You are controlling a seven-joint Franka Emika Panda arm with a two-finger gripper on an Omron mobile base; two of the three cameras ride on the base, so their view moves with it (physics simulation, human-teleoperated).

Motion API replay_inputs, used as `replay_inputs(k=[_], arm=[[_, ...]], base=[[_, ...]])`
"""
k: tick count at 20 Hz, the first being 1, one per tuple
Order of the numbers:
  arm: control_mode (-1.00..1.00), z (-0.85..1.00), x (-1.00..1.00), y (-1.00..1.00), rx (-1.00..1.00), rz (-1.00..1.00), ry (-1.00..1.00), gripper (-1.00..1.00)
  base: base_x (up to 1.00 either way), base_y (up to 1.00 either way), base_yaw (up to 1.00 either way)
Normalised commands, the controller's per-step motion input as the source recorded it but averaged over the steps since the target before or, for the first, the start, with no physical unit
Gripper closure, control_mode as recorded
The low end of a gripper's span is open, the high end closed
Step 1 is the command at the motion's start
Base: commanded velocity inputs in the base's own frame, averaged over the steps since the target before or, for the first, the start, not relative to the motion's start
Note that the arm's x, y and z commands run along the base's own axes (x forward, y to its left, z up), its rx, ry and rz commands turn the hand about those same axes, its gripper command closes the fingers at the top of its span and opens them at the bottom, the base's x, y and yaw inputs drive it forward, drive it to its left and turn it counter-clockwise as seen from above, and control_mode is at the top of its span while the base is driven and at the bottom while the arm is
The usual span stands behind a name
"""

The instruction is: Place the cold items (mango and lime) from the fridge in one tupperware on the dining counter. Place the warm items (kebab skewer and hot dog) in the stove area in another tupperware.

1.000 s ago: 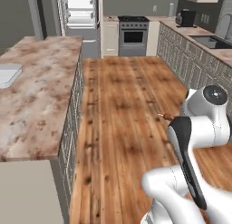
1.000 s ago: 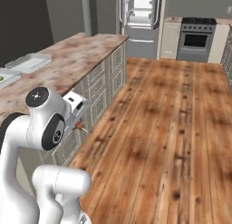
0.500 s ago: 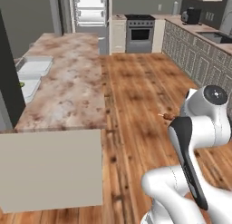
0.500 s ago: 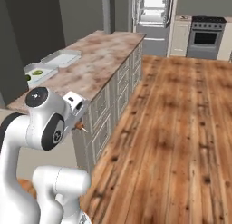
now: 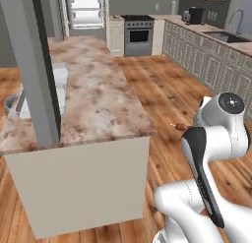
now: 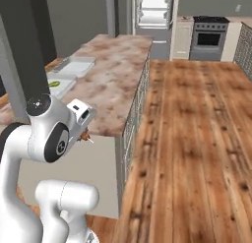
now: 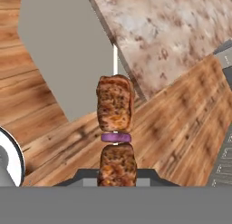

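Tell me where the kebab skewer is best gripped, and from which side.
Grip the kebab skewer on its lowest meat chunk, at the near end, as the hand does now. It is long and thin, so come across the stick, fingers on the chunk's two sides, leaving the bare tip free.

surface (image 5: 101,102): long island, brown-and-cream marbled top, pale flat end panel facing the cameras, panelled side along the floor (image 6: 197,138). hand view shows one corner of the top (image 7: 172,32) from above. floor is wood planks, bare alongside the island. on the surface, at the edge away from the open floor: two pale grey trays, end to end. far tray (image 6: 78,66) looks bare inside. near tray (image 6: 56,86) holds a small yellow-green fruit (image 6: 54,83). left base view: a dark post hides most of the trays; a pale tray corner (image 5: 60,82) shows beside it.
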Motion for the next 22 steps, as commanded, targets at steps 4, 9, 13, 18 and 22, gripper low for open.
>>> replay_inputs(k=[4,9,13,18,22], arm=[[1.0,0.0,0.0,0.0,0.0,0.0,0.0,1.0],[1.0,0.0,0.0,0.0,0.0,0.0,0.0,1.0],[1.0,0.0,0.0,0.0,0.0,0.0,0.0,1.0],[1.0,0.0,0.0,0.0,0.0,0.0,0.0,1.0],[1.0,0.0,0.0,0.0,0.0,0.0,0.0,1.0]], base=[[-0.47,1.0,-0.3],[-0.6,1.0,-0.28],[-0.43,1.0,-0.27],[-0.16,1.0,-0.24],[-0.17,1.0,-0.25]])
